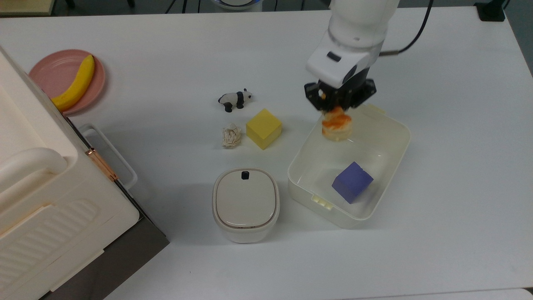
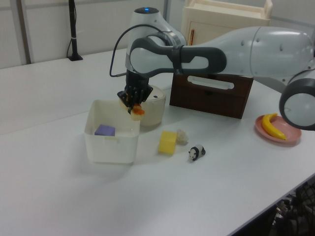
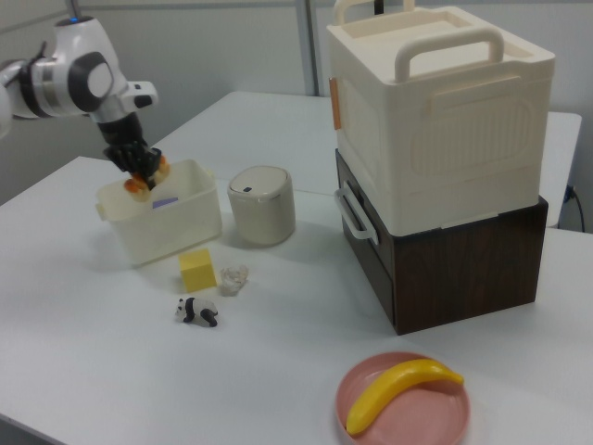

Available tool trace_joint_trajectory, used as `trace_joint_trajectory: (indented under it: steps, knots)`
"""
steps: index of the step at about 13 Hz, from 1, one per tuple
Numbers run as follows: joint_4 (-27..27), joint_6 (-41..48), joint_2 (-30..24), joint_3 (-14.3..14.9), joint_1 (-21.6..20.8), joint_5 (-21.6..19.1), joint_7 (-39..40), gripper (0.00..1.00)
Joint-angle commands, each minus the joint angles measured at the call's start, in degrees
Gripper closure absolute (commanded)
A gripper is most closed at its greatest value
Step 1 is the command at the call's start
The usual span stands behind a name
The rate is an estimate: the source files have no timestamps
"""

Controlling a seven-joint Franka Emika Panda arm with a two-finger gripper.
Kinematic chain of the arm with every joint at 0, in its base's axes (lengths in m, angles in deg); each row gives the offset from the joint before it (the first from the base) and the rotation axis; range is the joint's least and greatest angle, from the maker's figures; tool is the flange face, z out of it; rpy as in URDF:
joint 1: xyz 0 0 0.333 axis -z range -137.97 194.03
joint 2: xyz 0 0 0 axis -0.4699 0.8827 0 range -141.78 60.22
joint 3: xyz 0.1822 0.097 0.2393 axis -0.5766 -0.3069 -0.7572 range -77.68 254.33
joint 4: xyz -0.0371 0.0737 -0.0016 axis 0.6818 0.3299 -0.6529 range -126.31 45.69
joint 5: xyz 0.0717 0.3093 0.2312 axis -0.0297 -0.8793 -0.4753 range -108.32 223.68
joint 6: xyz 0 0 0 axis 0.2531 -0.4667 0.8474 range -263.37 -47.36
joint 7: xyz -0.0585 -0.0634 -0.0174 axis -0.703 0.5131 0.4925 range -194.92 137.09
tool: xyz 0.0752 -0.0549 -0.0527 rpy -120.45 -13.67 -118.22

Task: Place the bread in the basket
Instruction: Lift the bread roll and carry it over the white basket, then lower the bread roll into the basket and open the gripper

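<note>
The bread (image 1: 336, 124) hangs clamped in my pincer (image 1: 338, 109), above the basket (image 1: 391, 175) at its 12 o'clock end in the top view; a purple cube (image 1: 352, 181) lies inside toward 6 o'clock; the yellow cube (image 1: 263, 128) stands outside at 9 o'clock.

Bench (image 1: 166, 50): white, flat top.
Basket (image 1: 397, 158): cream tub, toward the top view's right.
Lidded bin (image 1: 245, 205): white, just beside the basket's left wall in the top view.
Yellow cube (image 1: 263, 128): crumpled paper ball (image 1: 231, 136) close beside it.
Toy panda (image 1: 235, 100): near the cube.
Pink plate (image 1: 54, 75): far corner at the top view's left.
Stacked cabinet (image 3: 445, 158): cream box over dark wood base.
</note>
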Motion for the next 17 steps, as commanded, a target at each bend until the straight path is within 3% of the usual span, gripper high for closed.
trace_joint_trajectory:
  steps: [1, 4, 5, 6, 13, 17]
  knots:
    - [1.69, -5.22, 2.66, 0.33, -0.34, -0.6, -6.0, 0.78]
    - [1.42, -5.58, 2.66, 0.33, -0.52, -0.77, -6.7, 0.67]
    - [1.42, -5.58, 2.75, 0.33, -0.61, -0.69, -7.84, 0.39]
    - [1.33, -5.58, 3.01, 0.33, -0.7, -0.69, -8.2, 0.0]
    - [1.42, -5.4, 2.4, 0.41, -0.52, -0.51, -9.43, 0.0]
    - [-1.83, -2.43, -3.57, 1.03, -0.43, -0.51, -8.47, 0.0]
